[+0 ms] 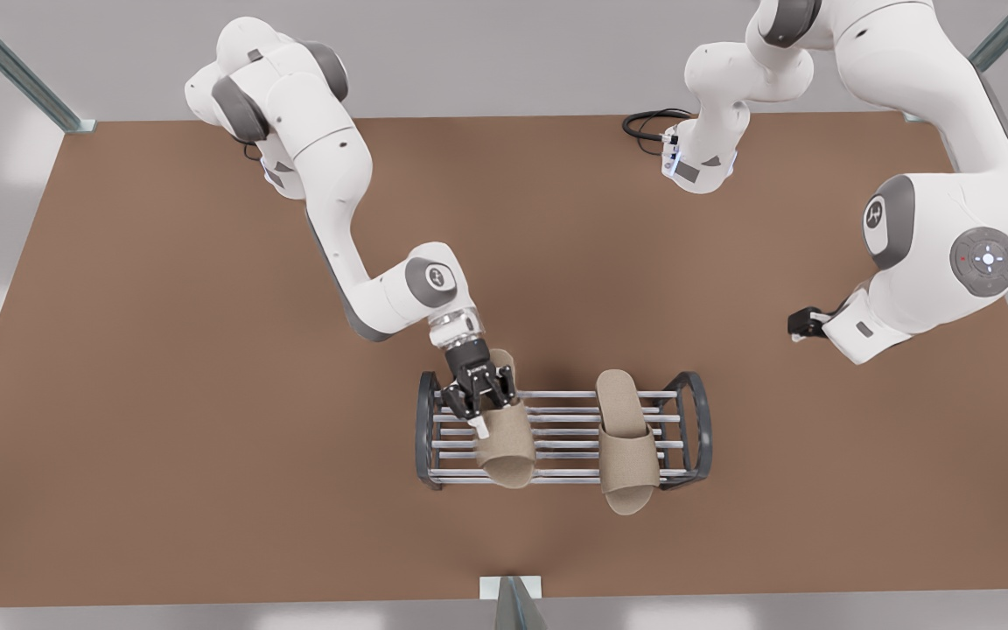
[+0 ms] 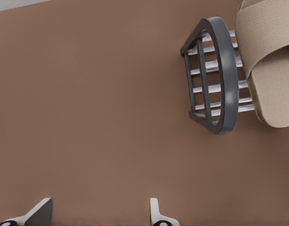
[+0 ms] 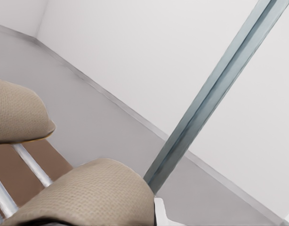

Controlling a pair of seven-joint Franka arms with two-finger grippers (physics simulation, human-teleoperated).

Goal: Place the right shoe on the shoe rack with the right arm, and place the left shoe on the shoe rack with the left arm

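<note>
The shoe rack (image 1: 561, 429) stands near the table's front with two beige slippers across its silver bars. The arm on the front view's left carries my right gripper (image 1: 495, 409), shut on the strap of the right shoe (image 1: 504, 446) at the rack's left end. In the right wrist view this shoe (image 3: 88, 193) is close, one white fingertip (image 3: 159, 212) beside it, the other slipper (image 3: 17, 113) beyond. The left shoe (image 1: 626, 442) lies free at the rack's other end. My left gripper (image 1: 800, 325) hangs open to the rack's right, facing the end frame (image 2: 227, 75) and the left shoe (image 2: 271, 56).
The brown table (image 1: 163, 394) spreads wide on both sides of the rack. A black cable (image 1: 648, 122) coils at the back by the far arm's base. Metal frame posts stand at the back corners and at the middle of the front edge (image 1: 508, 599).
</note>
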